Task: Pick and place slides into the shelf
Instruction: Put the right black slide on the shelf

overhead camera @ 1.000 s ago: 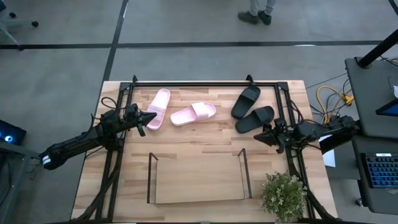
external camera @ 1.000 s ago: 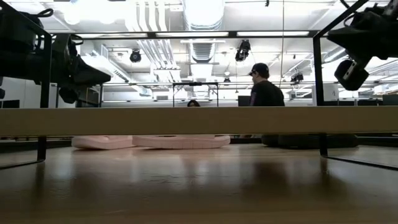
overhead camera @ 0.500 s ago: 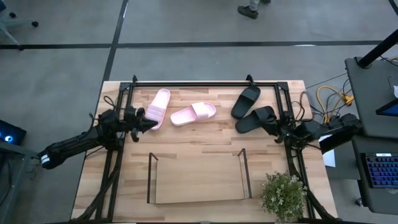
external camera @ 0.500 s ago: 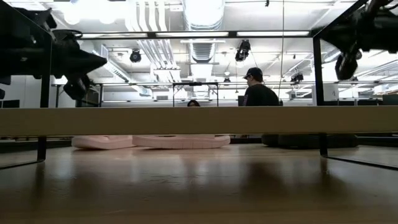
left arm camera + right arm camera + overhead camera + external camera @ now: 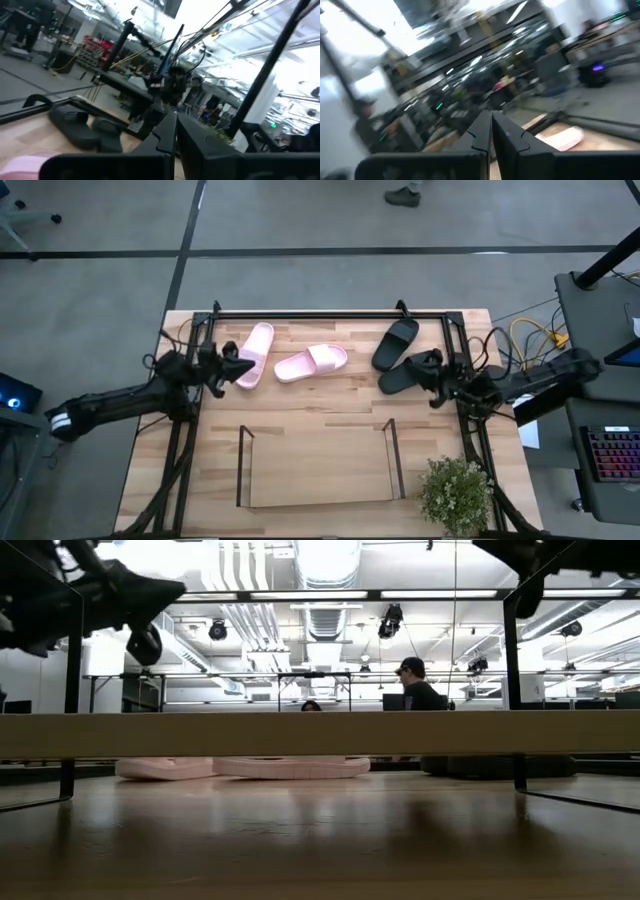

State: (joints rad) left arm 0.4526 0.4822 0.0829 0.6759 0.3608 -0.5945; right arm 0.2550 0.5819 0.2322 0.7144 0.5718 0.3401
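Observation:
Two pale pink slides [image 5: 255,355] [image 5: 312,362] lie sole-down on the far left part of the table. Two matte black slides [image 5: 396,343] [image 5: 408,372] lie at the far right. The wire-framed shelf [image 5: 320,465] stands near the table's near edge with nothing on it. My left gripper [image 5: 247,367] hovers shut, raised beside the near end of the leftmost pink slide. My right gripper [image 5: 426,366] hovers shut, raised over the right end of the nearer black slide. In the low view both arms [image 5: 110,595] [image 5: 540,552] hang high above the tabletop.
A black metal frame [image 5: 330,313] edges the table. A potted plant [image 5: 457,492] stands at the near right corner, beside the shelf. Bare wood [image 5: 320,402] lies between the slides and the shelf. A person [image 5: 415,685] stands in the room behind the table.
Both arms have risen. My right gripper has moved toward the far edge, from beside the nearer black slide to above its right end. My left gripper has stayed next to the leftmost pink slide, climbing higher. The slides have not moved.

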